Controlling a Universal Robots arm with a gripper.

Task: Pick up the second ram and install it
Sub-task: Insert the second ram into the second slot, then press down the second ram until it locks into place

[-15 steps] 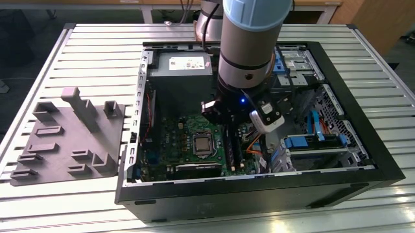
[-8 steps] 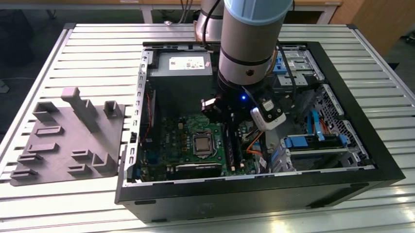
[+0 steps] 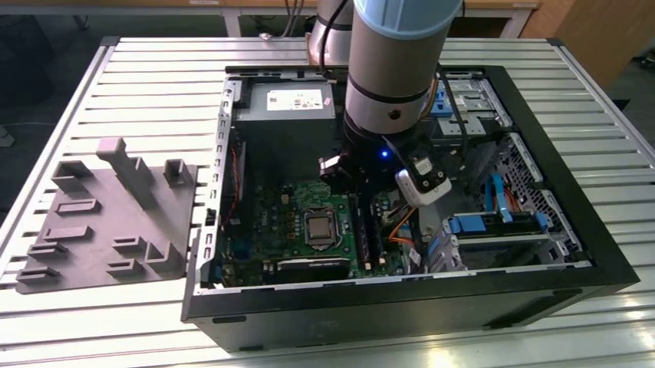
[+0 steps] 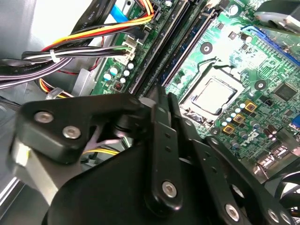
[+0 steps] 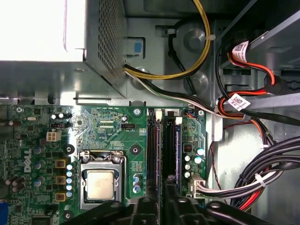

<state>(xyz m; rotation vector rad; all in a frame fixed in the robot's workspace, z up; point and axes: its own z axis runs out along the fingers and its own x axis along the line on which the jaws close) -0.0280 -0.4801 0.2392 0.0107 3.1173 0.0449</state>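
Note:
The second ram [image 5: 178, 145] is a dark blue-green board standing edge-up in one of the long black slots of the green motherboard [image 3: 276, 222]. It shows as a bluish strip [image 4: 187, 51] in the second wrist view. My gripper [image 3: 360, 190] is down inside the open computer case, over the far end of the slots. Its black fingers stand slightly apart with a narrow gap, and the tip [image 4: 160, 93] lies in line with the end of that board. In the first wrist view the gripper [image 5: 168, 183] sits over the slots close beside the board. Whether it touches the board is hidden.
The processor socket [image 5: 99, 183] lies beside the slots. Bundles of black, red and yellow cables [image 5: 262, 178] crowd the other side. The power supply [image 3: 284, 100] fills the case's far end. A grey moulded fixture [image 3: 103, 215] lies on the table at the exterior view's left.

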